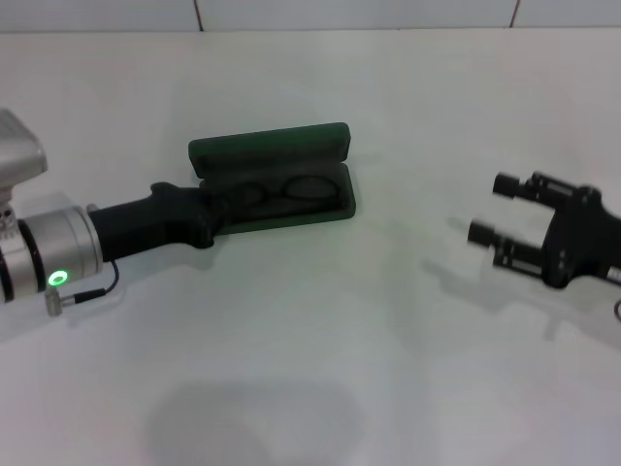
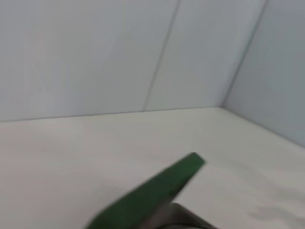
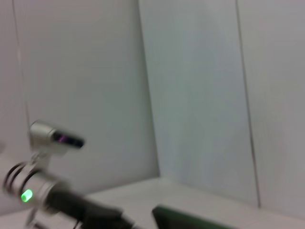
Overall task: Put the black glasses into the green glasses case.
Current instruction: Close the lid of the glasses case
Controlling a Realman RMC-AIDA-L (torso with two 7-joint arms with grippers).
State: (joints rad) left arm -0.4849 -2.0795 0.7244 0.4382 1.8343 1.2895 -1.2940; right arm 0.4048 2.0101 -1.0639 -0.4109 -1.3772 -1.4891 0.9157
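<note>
The green glasses case (image 1: 325, 211) lies open on the white table, its lid raised at the back. The black glasses (image 1: 307, 184) lie inside the case's tray, both oval lenses showing. My left gripper (image 1: 225, 209) reaches in from the left, its tip at the left end of the case and over the left end of the glasses. The raised lid also shows in the left wrist view (image 2: 152, 193) and in the right wrist view (image 3: 190, 219). My right gripper (image 1: 493, 208) is open and empty, hovering to the right of the case and well apart from it.
The white table (image 1: 320, 340) runs back to a pale wall (image 1: 388, 12). My left arm's silver wrist with a green light (image 1: 58, 279) lies low over the table's left side; it also shows in the right wrist view (image 3: 28, 193).
</note>
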